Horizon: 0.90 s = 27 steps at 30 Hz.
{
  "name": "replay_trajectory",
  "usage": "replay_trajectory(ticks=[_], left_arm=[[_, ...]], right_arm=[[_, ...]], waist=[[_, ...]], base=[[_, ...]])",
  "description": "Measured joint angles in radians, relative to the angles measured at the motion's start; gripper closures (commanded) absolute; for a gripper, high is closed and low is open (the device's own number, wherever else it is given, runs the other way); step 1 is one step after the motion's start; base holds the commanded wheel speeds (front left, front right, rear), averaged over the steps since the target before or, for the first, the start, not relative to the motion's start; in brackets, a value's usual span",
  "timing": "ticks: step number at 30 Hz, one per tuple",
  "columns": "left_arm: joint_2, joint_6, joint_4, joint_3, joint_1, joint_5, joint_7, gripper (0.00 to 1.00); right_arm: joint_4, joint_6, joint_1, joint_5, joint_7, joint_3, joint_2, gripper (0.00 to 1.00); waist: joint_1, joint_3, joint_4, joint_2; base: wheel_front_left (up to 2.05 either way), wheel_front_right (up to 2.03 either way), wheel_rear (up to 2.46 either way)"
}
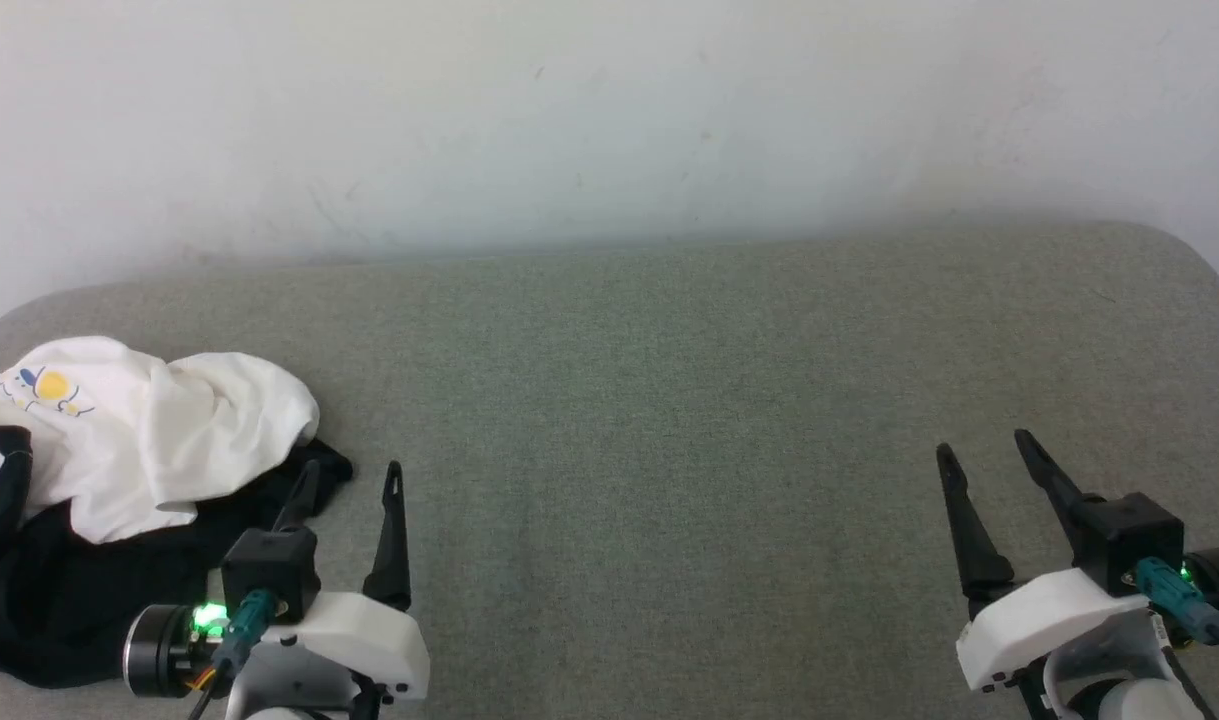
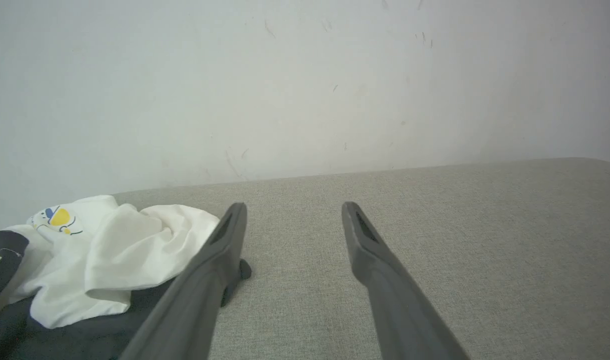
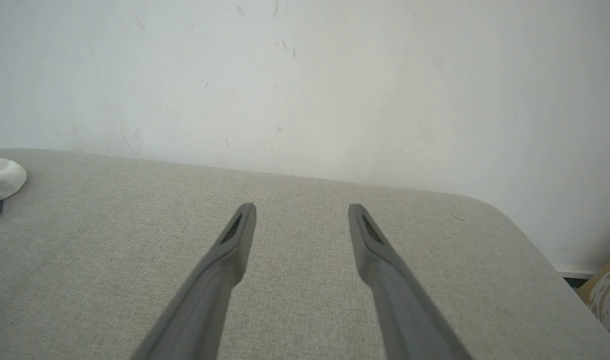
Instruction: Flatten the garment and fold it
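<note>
At left edge of the bench (image 1: 669, 400) the garment (image 1: 169, 440) lies crumpled, white over black, cut off by the frame in head view. Sleeves can't be told apart in the heap; print is small, yellow and blue, detail unclear. Left end effector (image 1: 352, 480) is fingers apart, holding nothing, just right of the garment; its left finger overlaps the black hem, contact unclear. Left wrist view: end effector (image 2: 294, 210) spread, garment (image 2: 134, 250) to its left, partly behind one finger. Right end effector (image 1: 984, 450) is fingers apart, holding nothing, well apart from the garment at near right. Right wrist view: end effector (image 3: 301, 210) over bare bench, a bit of garment (image 3: 2, 177) at far left.
</note>
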Motion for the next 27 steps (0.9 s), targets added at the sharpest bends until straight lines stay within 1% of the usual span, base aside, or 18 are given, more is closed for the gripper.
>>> replay_trajectory(ticks=[15, 27], left_arm=[[0.000, 0.000, -0.024, 0.002, 0.021, -0.028, -0.030, 0.00], [0.000, 0.000, -0.040, 0.002, 0.039, -0.045, -0.056, 0.00]], right_arm=[[-0.014, 0.000, 0.010, 0.017, -0.031, -0.034, 0.000, 0.00], [-0.030, 0.000, 0.023, 0.026, -0.056, -0.048, 0.000, 0.00]], waist=[[0.0000, 0.006, 0.012, 0.0000], [0.0000, 0.017, 0.045, 0.0000]], base=[[0.00, 0.00, 0.00], [0.00, 0.00, 0.00]])
